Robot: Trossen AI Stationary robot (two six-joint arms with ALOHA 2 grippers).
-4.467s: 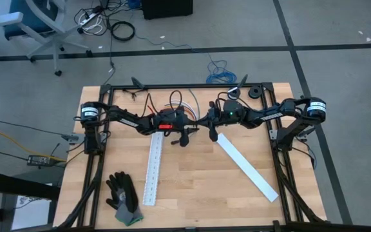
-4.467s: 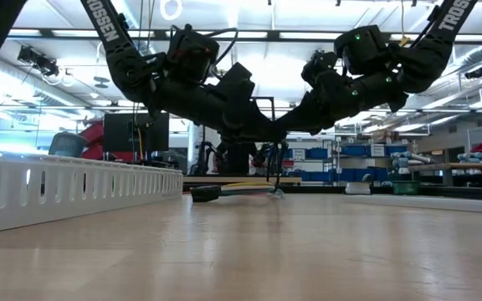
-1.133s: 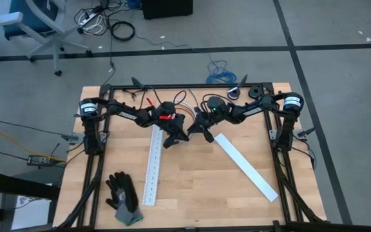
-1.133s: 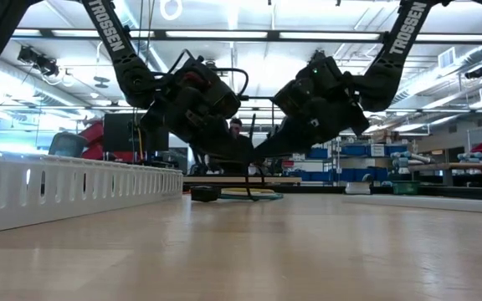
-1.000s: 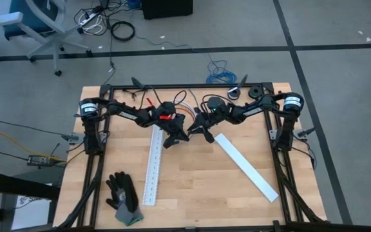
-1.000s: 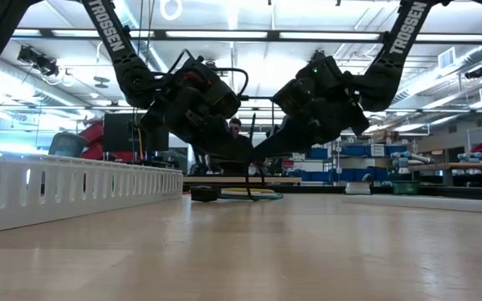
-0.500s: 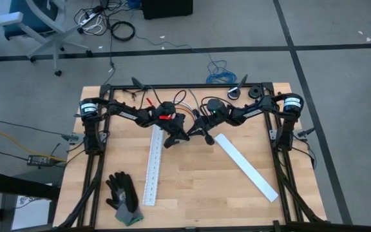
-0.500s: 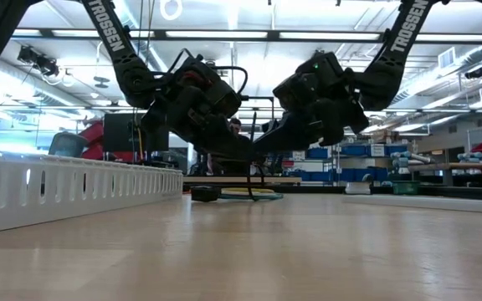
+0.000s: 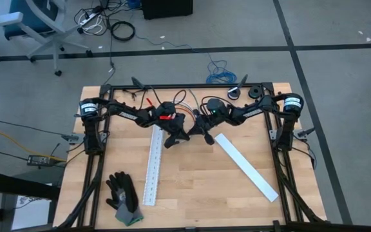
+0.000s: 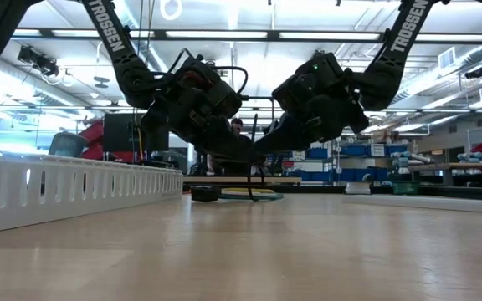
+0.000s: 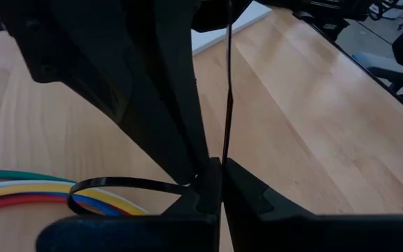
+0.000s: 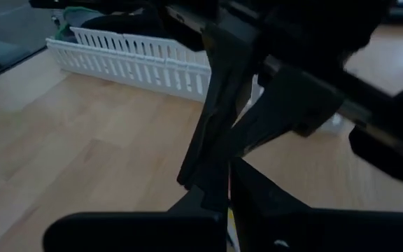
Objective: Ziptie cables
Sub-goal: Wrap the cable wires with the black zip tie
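Note:
The cables (image 11: 19, 190), green, white, yellow, red and blue, lie side by side on the table near its far edge. The thin black ziptie's loop (image 11: 110, 183) goes around them. Its tail (image 11: 228, 91) runs straight away from the loop, and it stands upright in the low view (image 10: 253, 134). My left gripper (image 11: 220, 183) is shut at the loop's closing point. My right gripper (image 12: 227, 190) is shut just beside it, finger to finger. In the high view the left gripper (image 9: 178, 134) and the right gripper (image 9: 203, 132) meet at mid-table. My left gripper pinches the ziptie between its two fingertips where the loop closes and the tail leaves it (image 11: 213, 168). The fingers slant down from the table's left. The loop lies around the cables on the table. My right gripper is shut right beside the left fingertips. It slants down from the right. The fingers hide the place of contact. The tail runs straight up between the two grippers.
One white slotted strip (image 9: 152, 164) lies lengthwise at left of centre, a plain white one without slots lies slanted at right. A black and grey glove (image 9: 122, 192) sits at the near left corner. A small black ring (image 9: 255, 92) is at the far right.
My right gripper has come down and shifted a little toward the near edge, still shut. The ziptie's tail now stands straight up between the two grippers. My left gripper has moved, come down and closed.

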